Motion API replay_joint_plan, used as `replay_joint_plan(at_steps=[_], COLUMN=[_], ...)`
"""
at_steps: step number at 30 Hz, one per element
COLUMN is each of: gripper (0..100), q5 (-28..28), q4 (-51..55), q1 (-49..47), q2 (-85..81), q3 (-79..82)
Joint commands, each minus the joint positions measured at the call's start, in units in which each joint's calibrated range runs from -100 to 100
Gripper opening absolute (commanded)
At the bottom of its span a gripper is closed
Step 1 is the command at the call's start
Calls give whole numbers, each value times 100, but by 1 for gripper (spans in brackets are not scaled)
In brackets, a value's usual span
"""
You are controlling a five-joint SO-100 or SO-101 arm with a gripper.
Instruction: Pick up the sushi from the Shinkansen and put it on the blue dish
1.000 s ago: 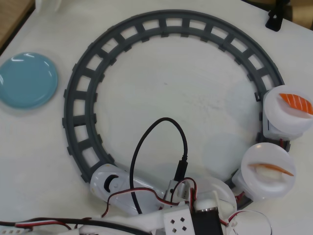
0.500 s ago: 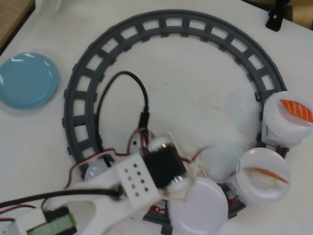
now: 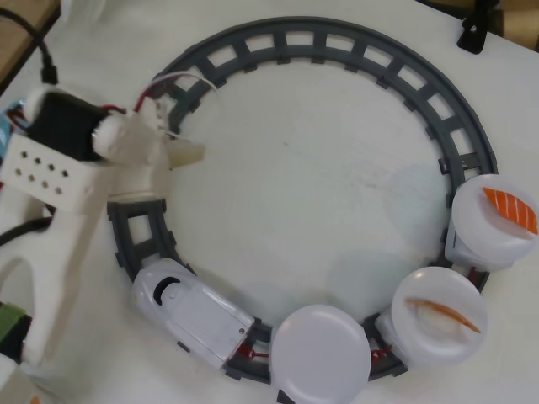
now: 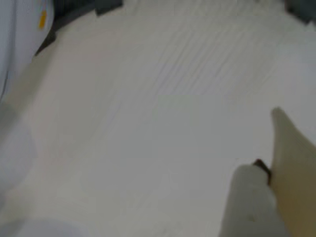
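The white Shinkansen (image 3: 189,313) sits on the grey track at the lower left of the overhead view, pulling three cars with round white plates. The first plate (image 3: 321,355) is empty. The second plate (image 3: 440,295) holds a pale whitish sushi (image 3: 438,316) with a thin orange streak. The third plate holds an orange salmon piece (image 3: 510,210). My gripper (image 3: 192,155) hovers over the track's left side, far from the cars. In the wrist view my gripper (image 4: 260,157) shows with its fingers together over bare table and nothing visible between them. The blue dish is mostly hidden behind my arm at the left edge of the overhead view.
The grey ring track (image 3: 337,44) circles a bare white tabletop (image 3: 312,185). My white arm and its cables fill the left edge of the overhead view. A black clamp (image 3: 473,32) stands at the top right. A blurred pale plate edge (image 4: 15,59) shows at the wrist view's left.
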Motion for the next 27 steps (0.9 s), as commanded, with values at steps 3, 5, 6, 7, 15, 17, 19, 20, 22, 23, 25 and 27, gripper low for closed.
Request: replay_joint_plan(at_steps=[3,5,6,7,15,17,19,20,22,23,25,27], gripper=[5,5,5,5,5,5,5,5,5,5,5,5], q5=[-169,-253,-305,-363,-666,-666,-666,-661,-640,-630,-619,-619], q4=[-563,-826,-970,-1132,-2431,-2737,-3034,-3178,-3365,-3425,-3484,-3467], q1=[-814,-1078,-1227,-1386,-2424,-2504,-2504,-2504,-2486,-2486,-2495,-2504], q2=[-302,-302,-302,-302,-294,-294,-285,-277,-128,-28,213,486], q3=[393,672,834,979,2151,2439,2710,2836,2944,2953,2809,2530])
